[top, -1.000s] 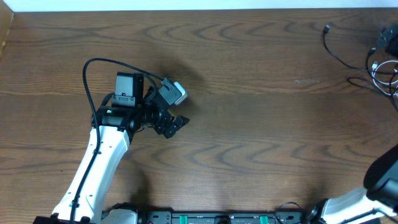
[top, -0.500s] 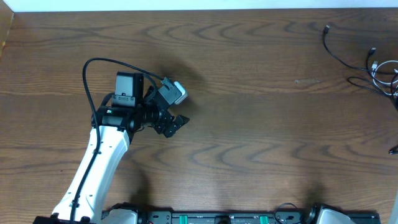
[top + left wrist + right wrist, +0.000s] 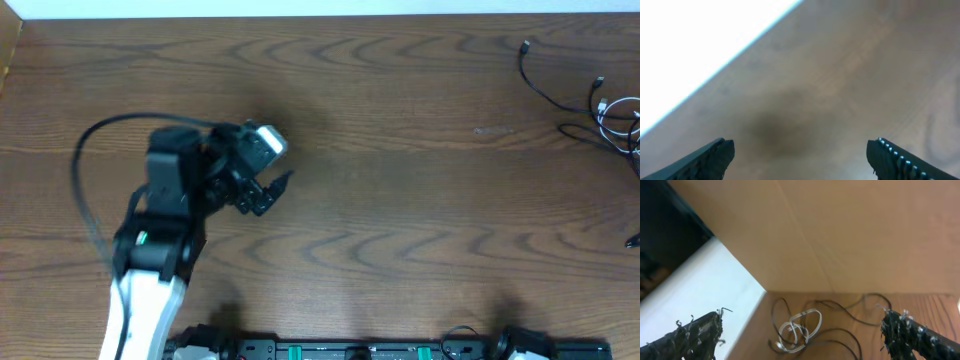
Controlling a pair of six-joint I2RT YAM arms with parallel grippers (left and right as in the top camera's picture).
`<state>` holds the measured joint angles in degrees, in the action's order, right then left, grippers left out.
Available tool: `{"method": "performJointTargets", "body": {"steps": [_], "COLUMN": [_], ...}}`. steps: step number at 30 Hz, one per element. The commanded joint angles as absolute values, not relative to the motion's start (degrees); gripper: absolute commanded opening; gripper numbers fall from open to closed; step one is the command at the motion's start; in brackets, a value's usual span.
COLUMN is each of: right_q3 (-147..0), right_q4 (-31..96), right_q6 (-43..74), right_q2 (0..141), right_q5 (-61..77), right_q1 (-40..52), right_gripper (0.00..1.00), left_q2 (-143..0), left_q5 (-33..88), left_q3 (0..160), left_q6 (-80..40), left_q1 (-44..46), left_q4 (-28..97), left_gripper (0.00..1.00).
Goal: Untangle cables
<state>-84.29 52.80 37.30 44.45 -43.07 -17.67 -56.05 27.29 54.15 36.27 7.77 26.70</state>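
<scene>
The cables lie at the table's far right edge in the overhead view: a thin black cable (image 3: 535,80) with a small plug end, and a white cable (image 3: 612,112) looped among more black strands. In the right wrist view the white cable (image 3: 799,330) is coiled in loops with thin black cables (image 3: 842,332) running over and around it. My right gripper (image 3: 802,325) is open and empty, raised above and short of this tangle. My left gripper (image 3: 274,192) is open and empty over bare table at the left, far from the cables; it also shows in the left wrist view (image 3: 801,150).
The brown wooden table (image 3: 400,200) fills the overhead view, with a pale strip along its far edge (image 3: 320,8). A tan wall (image 3: 865,230) rises behind the cables in the right wrist view. The left arm's thick black wire (image 3: 90,150) loops out to the left.
The left arm has swung and turned, its body now further left and its wrist tilted. The right arm, seen at the overhead view's right edge a second ago, has left that view.
</scene>
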Motion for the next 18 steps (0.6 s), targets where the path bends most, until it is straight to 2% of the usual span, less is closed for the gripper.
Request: {"method": "performJointTargets", "body": {"steps": [1,6,10,18], "right_q3": [-80.58,-72.05,-66.57,-63.31], "right_q4": [51.81,47.57,46.81,58.39], "right_q6": [30.0,19.75,19.42,19.42], "right_q2": [39.24,26.48,15.42,2.07], "right_q5": [-40.23,-30.0,-24.56,-13.32], "right_q1": [-17.52,-17.52,-17.52,-17.58], "right_gripper": [0.99,0.99,0.99,0.99], "left_q2": [-50.48,-42.57,-36.29,-30.09], "left_q5": [21.06,15.29,15.27,8.93], "left_q3": [54.65,54.65,54.65,54.65], "left_q6": [34.09,29.63,29.65,29.54], "left_q1": [7.84,7.84,7.84,7.84], "left_q4": [26.65,26.63,25.5,25.47], "left_gripper": [0.9,0.9,0.9,0.91]}}
